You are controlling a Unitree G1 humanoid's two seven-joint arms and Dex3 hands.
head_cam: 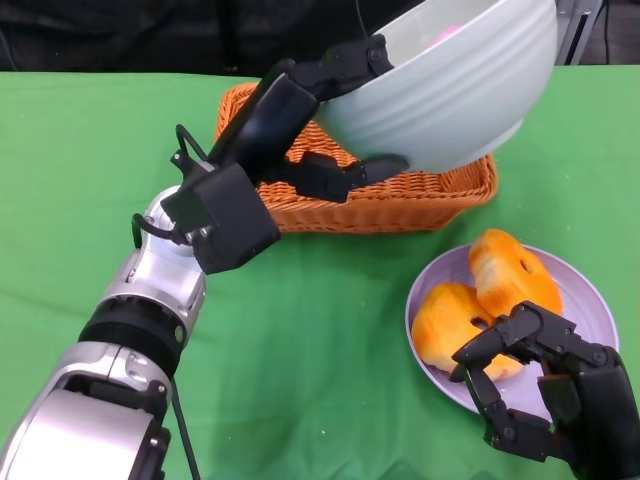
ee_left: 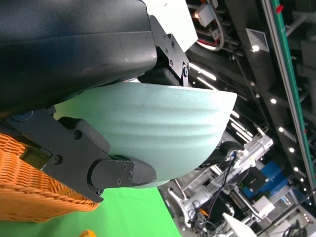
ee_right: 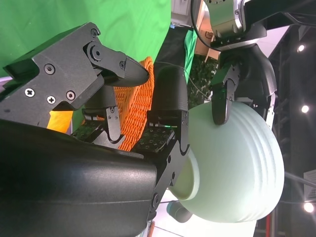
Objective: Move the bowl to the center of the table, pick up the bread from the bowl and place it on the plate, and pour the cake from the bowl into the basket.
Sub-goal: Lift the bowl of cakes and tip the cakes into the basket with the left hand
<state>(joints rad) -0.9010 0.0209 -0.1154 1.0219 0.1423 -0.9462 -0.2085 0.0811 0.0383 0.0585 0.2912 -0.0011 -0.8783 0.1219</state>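
Note:
My left hand (head_cam: 300, 110) grips the pale green bowl (head_cam: 455, 85) by its rim and holds it tipped over the orange wicker basket (head_cam: 400, 200). A bit of pink cake (head_cam: 447, 33) shows inside the bowl near the upper rim. Two pieces of orange bread (head_cam: 485, 295) lie on the lilac plate (head_cam: 580, 290) at the lower right. My right hand (head_cam: 545, 385) hovers at the plate's near edge with its fingers closed and nothing in them. The right wrist view shows the bowl (ee_right: 237, 163) held by the left hand (ee_right: 237, 89). The left wrist view shows the bowl (ee_left: 158, 128) above the basket (ee_left: 34, 187).
Green cloth (head_cam: 300, 350) covers the table. Dark background and lab equipment lie beyond the far edge.

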